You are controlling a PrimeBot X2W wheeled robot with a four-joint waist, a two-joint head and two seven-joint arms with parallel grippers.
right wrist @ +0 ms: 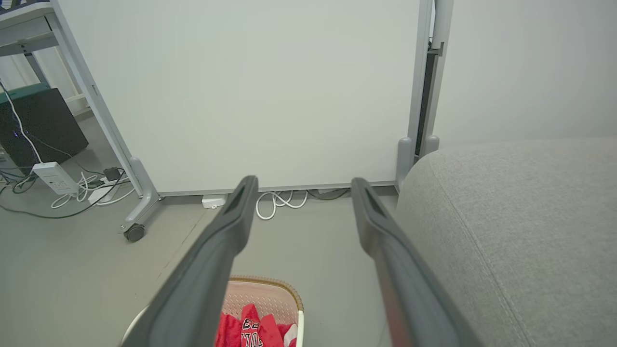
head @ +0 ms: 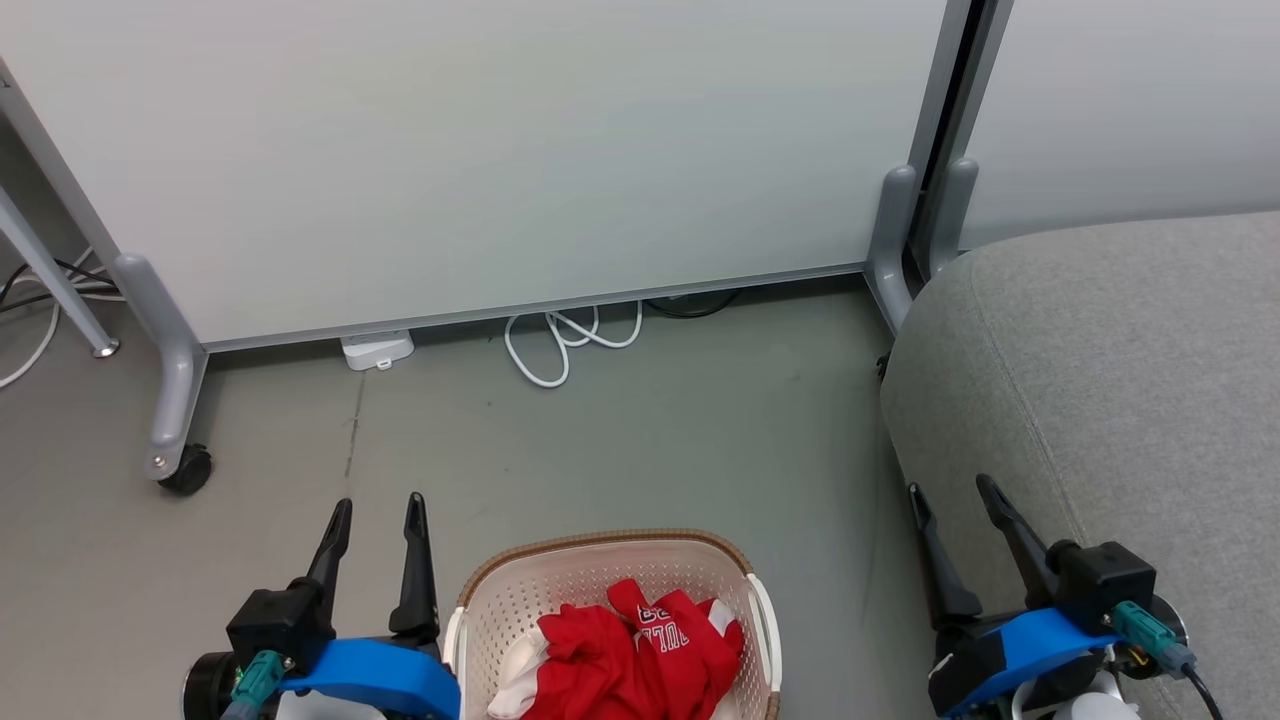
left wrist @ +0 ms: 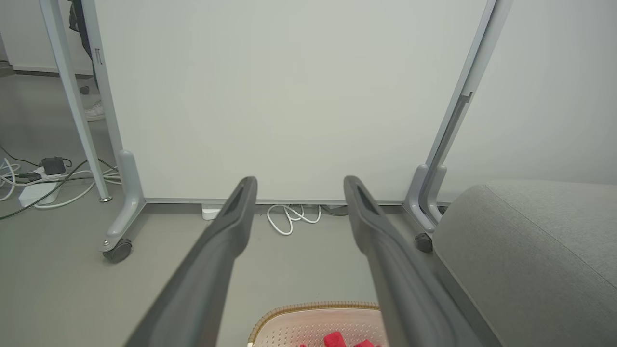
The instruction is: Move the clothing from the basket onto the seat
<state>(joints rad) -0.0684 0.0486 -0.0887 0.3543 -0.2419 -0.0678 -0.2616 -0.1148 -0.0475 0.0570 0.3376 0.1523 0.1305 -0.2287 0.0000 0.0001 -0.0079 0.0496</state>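
I count one basket (head: 600, 548); one heap of red clothing (head: 620, 660), pieces uncountable; one grey seat (head: 1130, 380); two grippers, my left gripper (head: 380, 505) and right gripper (head: 948, 487), two fingers each; two white panels (head: 500, 150); one looped cable (head: 565, 345).

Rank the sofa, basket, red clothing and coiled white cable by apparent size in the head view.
Largest to smallest:
1. sofa, even though it is cut off at the right edge
2. basket
3. red clothing, inside it
4. white cable
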